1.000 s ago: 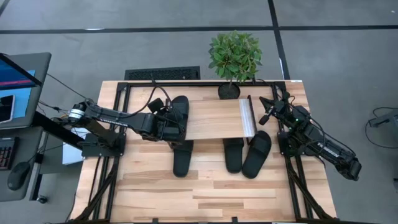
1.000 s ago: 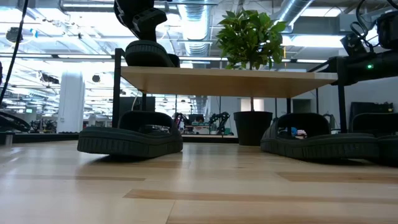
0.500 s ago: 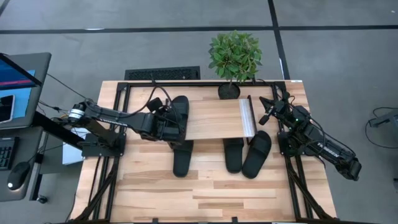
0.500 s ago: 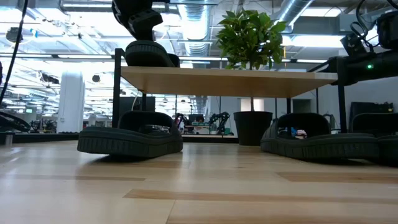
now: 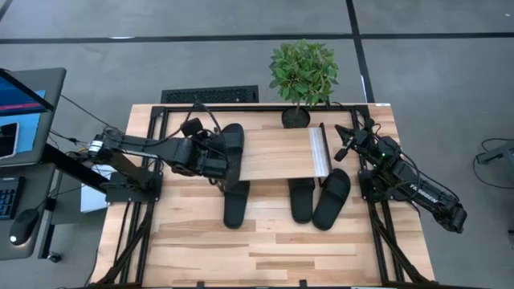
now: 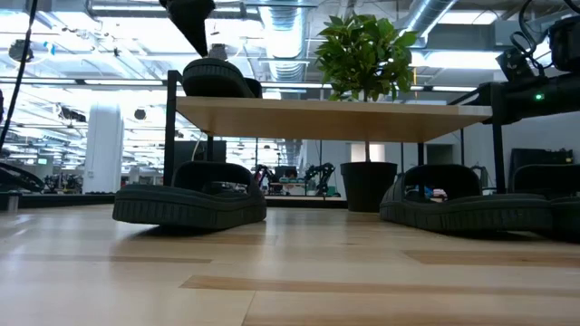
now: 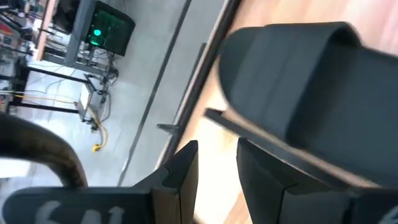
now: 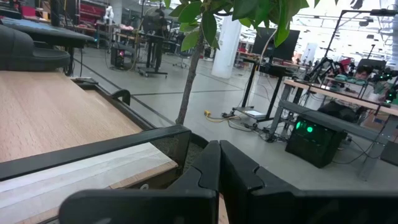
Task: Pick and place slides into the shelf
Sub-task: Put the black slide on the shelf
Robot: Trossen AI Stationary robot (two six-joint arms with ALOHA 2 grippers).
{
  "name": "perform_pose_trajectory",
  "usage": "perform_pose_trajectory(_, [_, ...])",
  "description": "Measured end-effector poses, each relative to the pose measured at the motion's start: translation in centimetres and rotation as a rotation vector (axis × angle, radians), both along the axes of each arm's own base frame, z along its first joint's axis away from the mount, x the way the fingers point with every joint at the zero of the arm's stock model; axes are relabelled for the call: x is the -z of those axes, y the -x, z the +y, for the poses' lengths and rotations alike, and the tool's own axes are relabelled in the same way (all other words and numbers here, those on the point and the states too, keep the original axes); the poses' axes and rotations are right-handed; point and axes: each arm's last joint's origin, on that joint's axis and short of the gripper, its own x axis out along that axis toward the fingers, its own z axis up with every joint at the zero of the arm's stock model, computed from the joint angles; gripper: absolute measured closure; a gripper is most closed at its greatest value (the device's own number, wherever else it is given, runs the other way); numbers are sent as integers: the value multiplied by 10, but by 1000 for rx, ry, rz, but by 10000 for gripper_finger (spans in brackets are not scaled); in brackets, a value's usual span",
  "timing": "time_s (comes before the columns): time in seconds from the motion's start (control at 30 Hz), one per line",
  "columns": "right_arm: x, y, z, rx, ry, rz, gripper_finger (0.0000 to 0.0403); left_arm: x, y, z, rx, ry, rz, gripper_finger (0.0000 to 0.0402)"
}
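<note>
Looking straight down from overhead on the whole bench, with the shelf toward its far edge; looking level from bench-top height under the shelf toward the plant and the room behind. Sitting very close to a slide at the shelf's left end on the left wrist; facing across the shelf's right end past the plant stem on the right wrist. Shared by overhead and level views: shelf, plant, slides.
</note>
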Motion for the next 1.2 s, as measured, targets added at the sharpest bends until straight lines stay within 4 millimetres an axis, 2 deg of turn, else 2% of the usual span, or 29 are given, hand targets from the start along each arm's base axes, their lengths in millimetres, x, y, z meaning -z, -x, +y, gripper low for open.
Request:
perform_pose_trajectory(0.13, [0, 0, 0, 0, 0, 0, 403, -26, 4, 1, 9, -26, -61, 301])
perform_pose_trajectory(0.37, [0, 0, 0, 0, 0, 0, 403, -89, 24, 4, 61, -93, -229, 301])
perform_pose_trajectory(0.53, [0, 0, 0, 0, 0, 0, 403, -127, 53, 11, 62, -221, -314, 301])
perform_pose_trajectory(0.63, [0, 0, 0, 0, 0, 0, 403, -141, 72, 15, 86, -285, -292, 301])
perform_pose_trajectory(0.7, [0, 0, 0, 0, 0, 0, 403, -147, 86, 18, 89, -326, -284, 301])
perform_pose_trajectory(0.93, [0, 0, 0, 0, 1, 0, 403, -159, 139, 27, 29, -318, -435, 301])
perform_pose_trajectory(1.1, [0, 0, 0, 0, 1, 0, 403, -147, 172, 32, -15, -298, -512, 301])
perform_pose_trajectory(1.2, [0, 0, 0, 0, 0, 0, 403, -131, 181, 33, -46, -298, -563, 301])
